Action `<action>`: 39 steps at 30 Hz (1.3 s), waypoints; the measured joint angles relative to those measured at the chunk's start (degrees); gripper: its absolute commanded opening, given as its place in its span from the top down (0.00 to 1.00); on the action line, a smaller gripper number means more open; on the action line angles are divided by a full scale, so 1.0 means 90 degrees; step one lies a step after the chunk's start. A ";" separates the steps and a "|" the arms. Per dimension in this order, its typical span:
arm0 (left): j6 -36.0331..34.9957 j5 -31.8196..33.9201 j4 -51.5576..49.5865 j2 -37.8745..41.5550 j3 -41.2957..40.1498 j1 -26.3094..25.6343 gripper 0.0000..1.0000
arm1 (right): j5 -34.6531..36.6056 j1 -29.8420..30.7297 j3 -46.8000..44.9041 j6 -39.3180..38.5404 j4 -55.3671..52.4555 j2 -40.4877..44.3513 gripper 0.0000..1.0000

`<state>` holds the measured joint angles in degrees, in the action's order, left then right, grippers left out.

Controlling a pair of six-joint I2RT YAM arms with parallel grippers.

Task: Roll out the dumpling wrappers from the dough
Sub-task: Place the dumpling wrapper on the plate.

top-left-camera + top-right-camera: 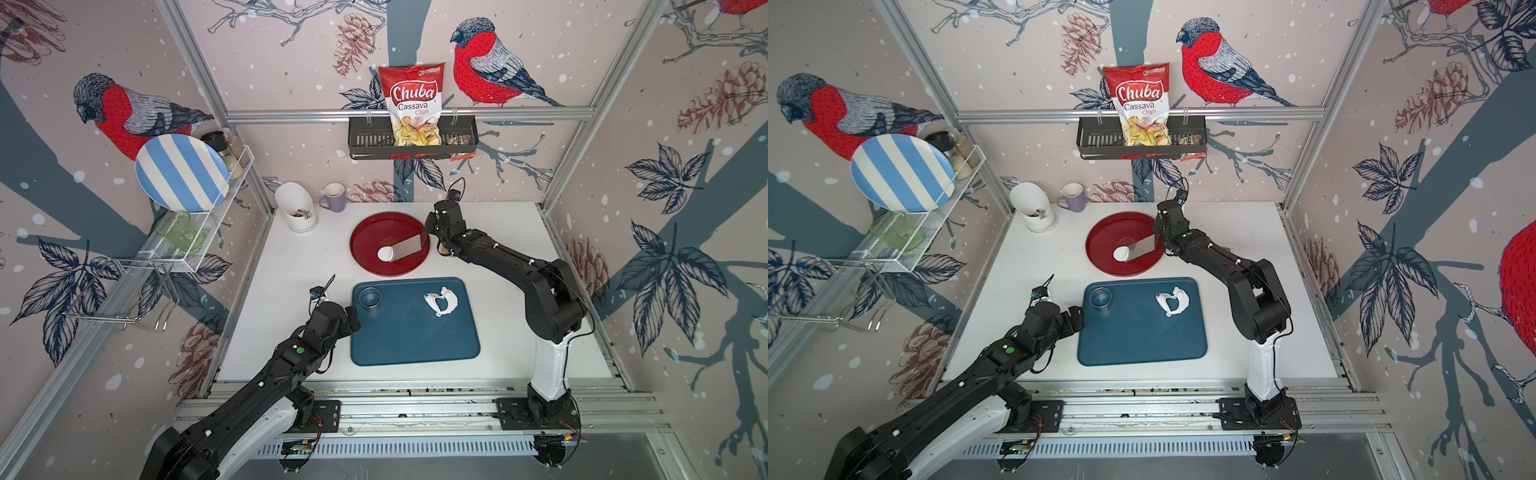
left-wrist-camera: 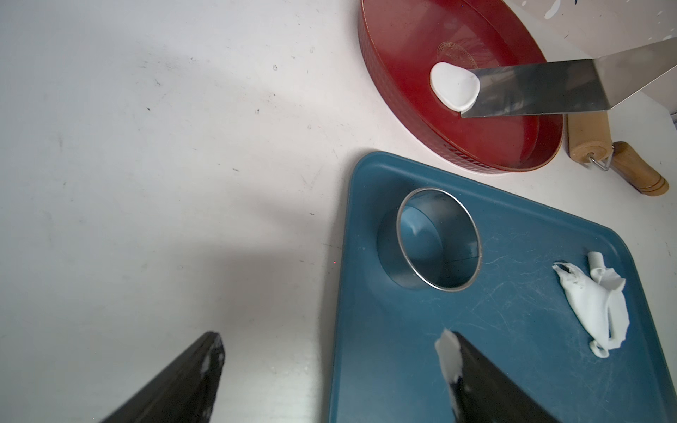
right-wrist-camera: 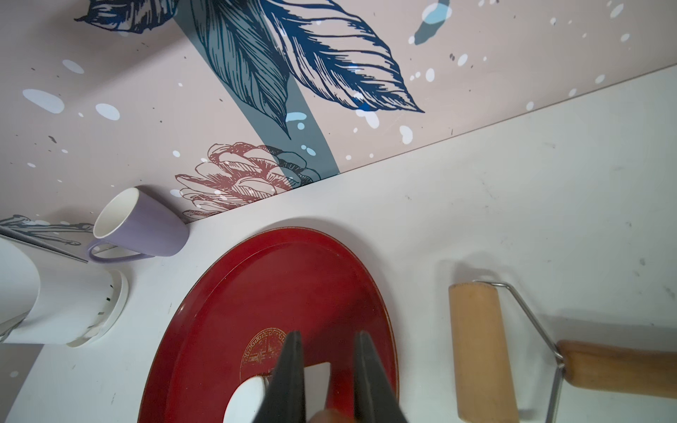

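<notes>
A small round dumpling wrapper (image 1: 385, 253) (image 2: 454, 87) lies at the tip of a metal scraper blade (image 1: 409, 249) (image 2: 531, 91) over the red tray (image 1: 374, 226). My right gripper (image 1: 430, 235) (image 3: 328, 337) is shut on the scraper's handle at the tray's right rim. The dough (image 1: 440, 301) (image 2: 593, 304), a ragged crumpled scrap, sits at the far right of the blue tray (image 1: 407, 336). A metal ring cutter (image 1: 370, 298) (image 2: 437, 240) stands in that tray's far left corner. My left gripper (image 1: 350, 321) (image 2: 331, 344) is open and empty at the blue tray's left edge, with dough smeared on one finger (image 2: 448, 351).
A wooden rolling pin (image 2: 589, 139) (image 3: 476, 351) lies right of the red tray, under my right arm. A purple mug (image 1: 334, 197) and a white utensil holder (image 1: 297, 208) stand at the back left. A wire rack (image 1: 195, 232) juts from the left wall.
</notes>
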<state>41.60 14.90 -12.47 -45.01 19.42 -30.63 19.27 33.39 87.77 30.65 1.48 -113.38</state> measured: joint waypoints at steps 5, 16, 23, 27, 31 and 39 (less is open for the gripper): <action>0.0000 -0.0010 0.0000 0.0005 0.0000 0.0015 0.05 | 0.0279 0.0131 0.0333 -0.0274 -0.0233 -0.0117 1.00; 0.0000 -0.0017 0.0000 0.0027 0.0000 0.0029 0.05 | 0.0639 0.0291 0.0964 -0.0695 -0.0721 -0.0364 1.00; 0.0000 -0.0015 -0.0005 0.0131 -0.0002 0.0044 0.05 | 0.0801 0.0301 0.1008 -0.0741 -0.0806 -0.0362 1.00; 0.0000 -0.0015 -0.0010 0.0155 -0.0012 0.0051 0.05 | 0.0903 0.0304 0.1039 -0.0765 -0.0879 -0.0338 1.00; 0.0000 -0.0015 -0.0012 0.0158 -0.0012 0.0051 0.05 | 0.1018 0.0304 0.1078 -0.0826 -0.0971 -0.0308 1.00; 0.0000 -0.0012 -0.0083 0.0279 -0.0002 0.0058 0.05 | 0.1137 0.0267 0.0923 -0.0940 -0.1146 -0.0017 1.00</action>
<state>41.60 14.79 -13.21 -42.50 19.40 -30.11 29.50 35.79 96.07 22.20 -8.84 -113.54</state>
